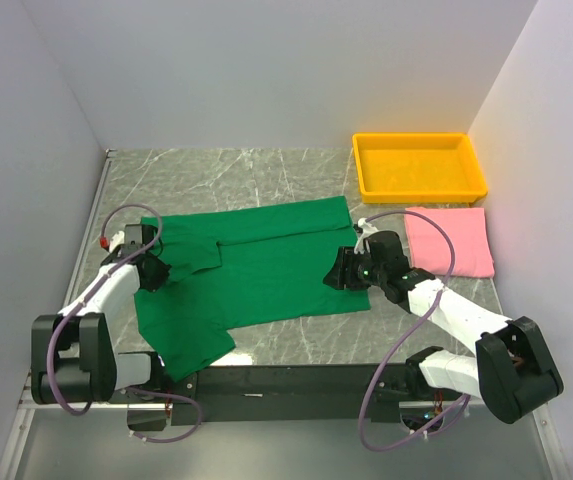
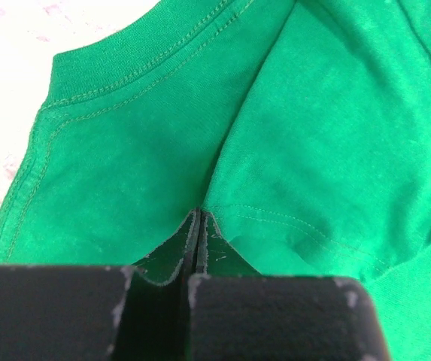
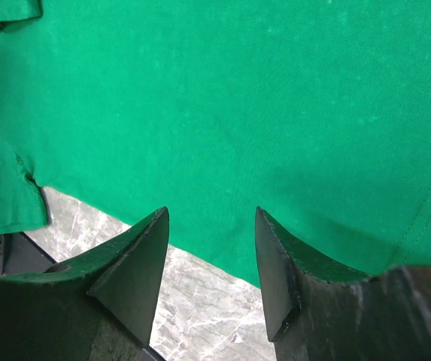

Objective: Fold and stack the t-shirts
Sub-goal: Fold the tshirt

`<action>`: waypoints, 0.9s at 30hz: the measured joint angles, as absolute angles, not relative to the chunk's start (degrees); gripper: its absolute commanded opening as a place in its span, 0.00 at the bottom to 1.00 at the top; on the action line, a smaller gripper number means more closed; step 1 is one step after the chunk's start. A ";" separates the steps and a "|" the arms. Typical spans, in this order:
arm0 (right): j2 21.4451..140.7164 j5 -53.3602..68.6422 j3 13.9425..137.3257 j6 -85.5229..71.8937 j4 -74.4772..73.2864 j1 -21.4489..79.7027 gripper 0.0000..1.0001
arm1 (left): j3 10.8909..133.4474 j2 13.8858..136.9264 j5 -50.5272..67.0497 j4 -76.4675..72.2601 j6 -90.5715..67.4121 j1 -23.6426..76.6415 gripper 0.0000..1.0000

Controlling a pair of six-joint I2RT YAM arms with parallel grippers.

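The dark green t-shirt lies spread on the marble table, its far sleeve folded over the body. My left gripper sits at the shirt's left end by the collar. In the left wrist view its fingers are pressed together with the tips pinching the cloth beside a sleeve hem. My right gripper is open and empty, low over the shirt's right end. In the right wrist view it straddles the cloth's edge where it meets bare marble. The pink t-shirt lies folded flat at the right.
A yellow plastic tray stands at the back right, just behind the pink shirt. White walls close in the table at the left, back and right. The arms' black base rail runs along the near edge.
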State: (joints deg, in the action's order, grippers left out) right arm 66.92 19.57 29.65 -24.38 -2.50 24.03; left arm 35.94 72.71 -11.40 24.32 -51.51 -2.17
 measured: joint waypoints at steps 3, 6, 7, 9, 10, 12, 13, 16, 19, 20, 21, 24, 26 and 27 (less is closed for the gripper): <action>66.92 19.59 29.65 -24.38 -2.50 24.03 0.56 | 36.01 71.48 -11.35 24.93 -51.51 -2.17 0.01; 66.92 19.59 29.65 -24.38 -2.50 24.03 0.56 | 36.01 70.61 -11.25 25.15 -51.51 -2.17 0.01; 66.92 19.59 29.65 -24.38 -2.50 24.03 0.56 | 36.01 70.41 -11.20 25.19 -51.51 -2.17 0.01; 66.92 19.59 29.65 -24.36 -2.50 24.03 0.56 | 36.07 70.06 -10.96 25.74 -51.59 -2.17 0.01; 66.92 19.59 29.65 -24.38 -2.50 24.03 0.56 | 36.16 69.97 -10.81 26.17 -51.68 -2.17 0.01; 66.92 19.59 29.65 -24.38 -2.50 24.03 0.56 | 36.47 69.91 -10.63 27.29 -51.75 -2.17 0.01; 66.92 19.59 29.65 -24.38 -2.50 24.03 0.56 | 36.60 69.84 -10.46 27.75 -51.72 -2.17 0.01; 66.92 19.59 29.65 -24.38 -2.50 24.03 0.56 | 36.67 69.17 -9.91 28.71 -51.79 -2.17 0.01; 66.92 19.62 29.65 -24.38 -2.50 24.03 0.56 | 36.67 68.34 -9.02 29.02 -51.96 -2.17 0.01; 66.92 19.62 29.65 -24.38 -2.50 24.03 0.56 | 36.67 68.16 -8.78 28.99 -51.99 -2.17 0.01; 66.92 19.62 29.65 -24.38 -2.50 24.03 0.56 | 36.67 68.07 -8.67 29.02 -52.01 -2.17 0.01; 66.92 19.66 29.65 -24.38 -2.46 24.03 0.56 | 36.56 68.07 -8.40 29.02 -52.03 -2.17 0.01; 66.98 19.79 29.65 -24.38 -2.07 24.03 0.56 | 36.32 68.07 -8.32 28.97 -52.03 -2.17 0.01; 67.09 20.08 29.65 -24.40 -1.76 24.03 0.56 | 36.05 68.07 -8.32 28.99 -52.03 -2.17 0.01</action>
